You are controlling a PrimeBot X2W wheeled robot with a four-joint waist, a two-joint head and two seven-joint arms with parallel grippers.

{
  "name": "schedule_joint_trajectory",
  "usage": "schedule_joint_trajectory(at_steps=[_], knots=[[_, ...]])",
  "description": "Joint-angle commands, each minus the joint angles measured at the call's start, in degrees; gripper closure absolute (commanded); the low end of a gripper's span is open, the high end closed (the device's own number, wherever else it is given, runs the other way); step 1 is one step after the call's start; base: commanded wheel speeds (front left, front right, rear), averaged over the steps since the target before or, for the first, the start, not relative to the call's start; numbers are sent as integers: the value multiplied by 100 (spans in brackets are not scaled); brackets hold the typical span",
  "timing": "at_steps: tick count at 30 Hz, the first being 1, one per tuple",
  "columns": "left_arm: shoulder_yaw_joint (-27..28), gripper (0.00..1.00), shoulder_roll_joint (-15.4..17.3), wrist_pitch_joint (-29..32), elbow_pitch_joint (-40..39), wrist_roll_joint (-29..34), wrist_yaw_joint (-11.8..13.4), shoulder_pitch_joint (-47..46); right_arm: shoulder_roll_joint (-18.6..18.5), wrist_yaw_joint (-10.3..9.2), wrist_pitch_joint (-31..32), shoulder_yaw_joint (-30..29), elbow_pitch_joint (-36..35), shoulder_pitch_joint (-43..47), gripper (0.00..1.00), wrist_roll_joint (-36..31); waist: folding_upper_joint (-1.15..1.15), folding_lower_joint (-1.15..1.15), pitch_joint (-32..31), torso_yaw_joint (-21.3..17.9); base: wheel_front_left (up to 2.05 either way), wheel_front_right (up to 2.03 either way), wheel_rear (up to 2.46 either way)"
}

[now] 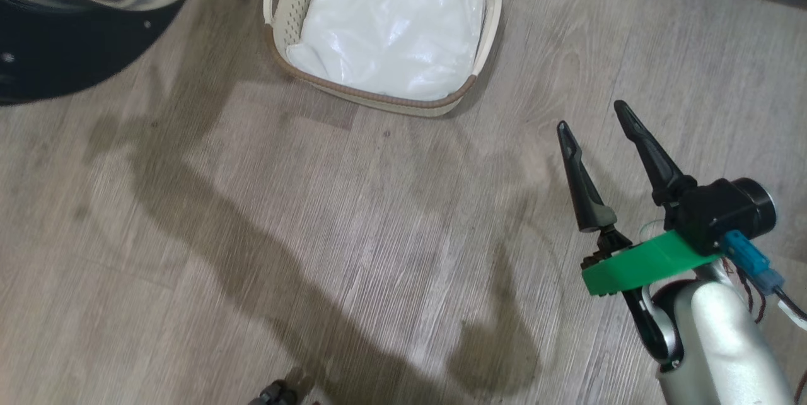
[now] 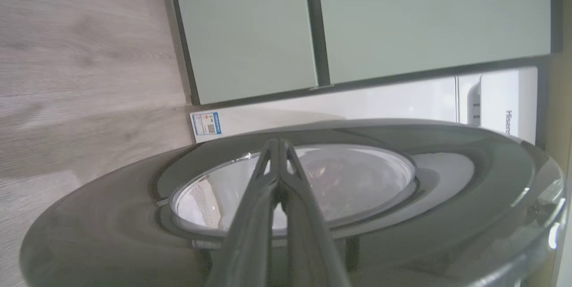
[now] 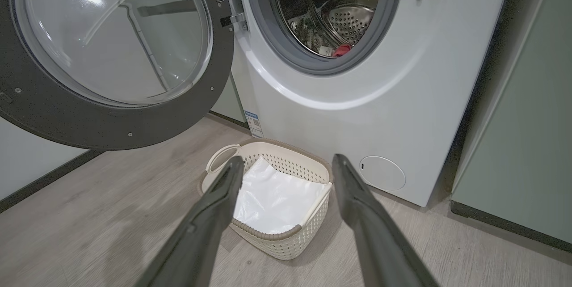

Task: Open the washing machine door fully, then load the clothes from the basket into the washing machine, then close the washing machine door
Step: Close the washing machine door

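The washing machine door stands swung wide open to the left of the washing machine. Inside the steel drum lies a bit of the red clothes. The cream basket sits on the floor before the machine and holds just a white glossy sheet. My right gripper is open and empty, hovering back from the basket; in the head view this gripper sits to the lower right of it. My left gripper is shut on nothing, close to the door's black rim; contact is unclear.
Pale green cabinets flank the machine, one also at the right. A blue sticker marks the machine's lower front. The door's edge juts in at the head view's upper left. Wood-look floor spreads between me and the basket.
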Motion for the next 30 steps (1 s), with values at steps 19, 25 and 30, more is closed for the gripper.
schedule_joint_trajectory(at_steps=[19,25,30], knots=[[-607,100,-1072,2768,-2203,-921,-177,1296,240,0,-374,255,352,5,0,205,0,0,-778,-154,0,0,0],[-724,100,-1639,3101,-2977,-1118,-177,2003,267,0,-477,300,513,86,0,279,0,0,-1024,-328,0,0,0],[-739,100,-2117,3185,-3462,-1218,-173,2537,278,0,-537,261,574,147,0,310,0,0,-1179,-520,0,0,0]])
